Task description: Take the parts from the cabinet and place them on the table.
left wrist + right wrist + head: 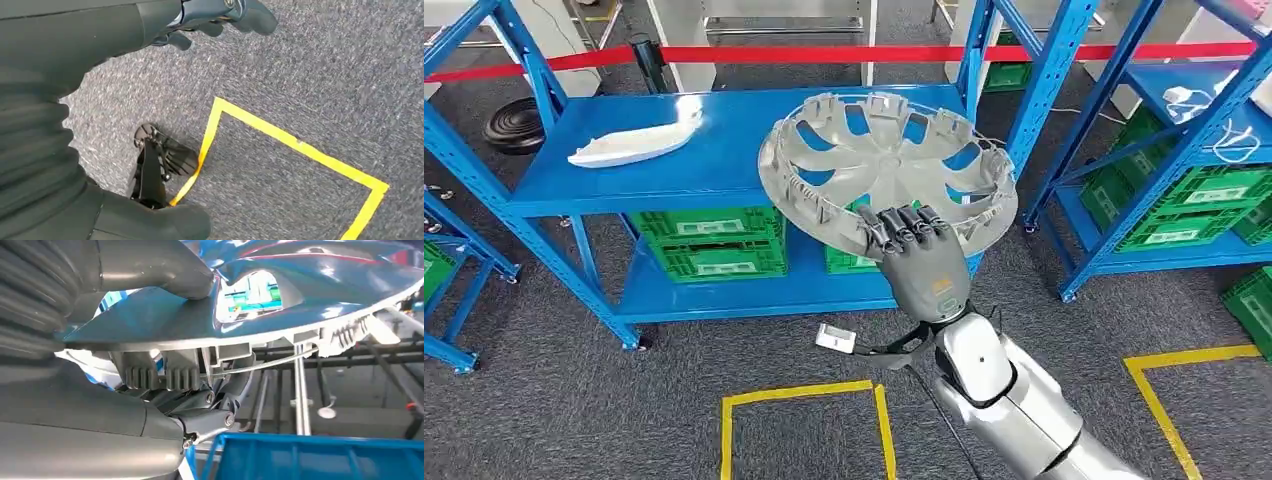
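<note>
Here the hubcap [886,165], a grey spoked wheel cover, was held tilted in the air above the blue tabletop [724,150], its ribbed inner side turned up toward the head camera. The right robot hand [914,255] gripped it at the near rim, fingers [904,228] curled over the edge onto the inner face and the thumb [165,265] pressed against the glossy outer face, as the right wrist view showed; a rim grip of this kind probably suited a wide, thin part with no handle. The tilt likely followed from holding it by one edge only, the far rim hanging unsupported over the top's right end. A white moulded part [639,142] lay flat on the tabletop's left half, well apart from the hubcap, apparently still waiting to be taken. The left robot hand [220,15] hung over the carpet near a yellow floor marking [300,145], holding nothing, fingers loosely bent but apart. Green crates [714,240] sat on the lower shelf beneath the tabletop.
</note>
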